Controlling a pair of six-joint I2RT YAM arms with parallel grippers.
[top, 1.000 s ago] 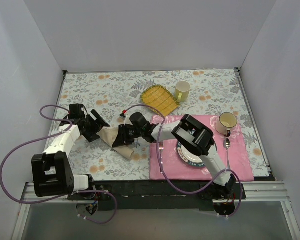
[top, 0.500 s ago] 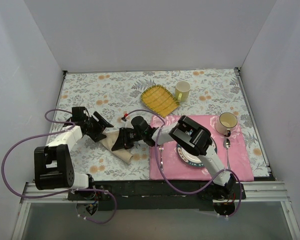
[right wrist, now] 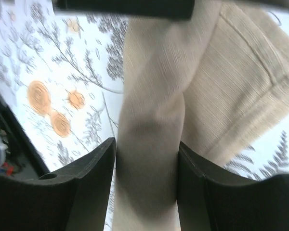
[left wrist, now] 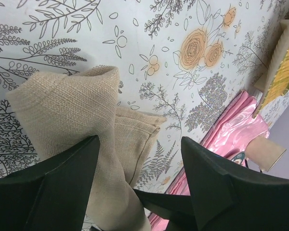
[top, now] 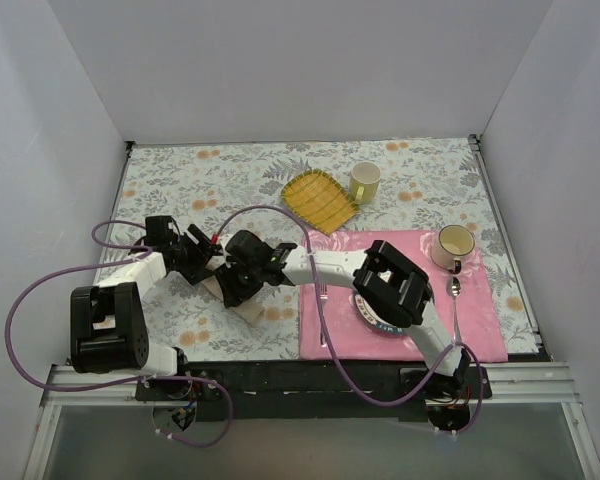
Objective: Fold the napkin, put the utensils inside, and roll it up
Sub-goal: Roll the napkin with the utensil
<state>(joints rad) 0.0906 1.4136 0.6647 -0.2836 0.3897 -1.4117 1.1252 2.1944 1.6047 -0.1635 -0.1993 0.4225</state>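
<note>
The beige napkin [top: 244,308] lies bunched into a narrow roll on the floral tablecloth, left of the pink mat. My right gripper [top: 236,288] is half open around the roll; in the right wrist view its fingers [right wrist: 89,183] are on both sides of the napkin [right wrist: 151,96]. My left gripper [top: 206,264] is open just above-left of it; in the left wrist view [left wrist: 139,144] the napkin [left wrist: 67,110] runs between its fingers. A fork [top: 321,302] lies at the mat's left edge and a spoon [top: 455,300] at its right. The second spoon is hidden.
The pink placemat [top: 480,335] holds a plate [top: 364,312], mostly under my right arm, and a cream cup [top: 453,246]. A yellow woven basket [top: 320,200] and a yellow-green cup [top: 364,181] sit behind it. White walls enclose the table.
My right gripper has slid left and nearer along the napkin, which now looks narrower and more bunched. My left gripper has moved right, closer to the napkin.
</note>
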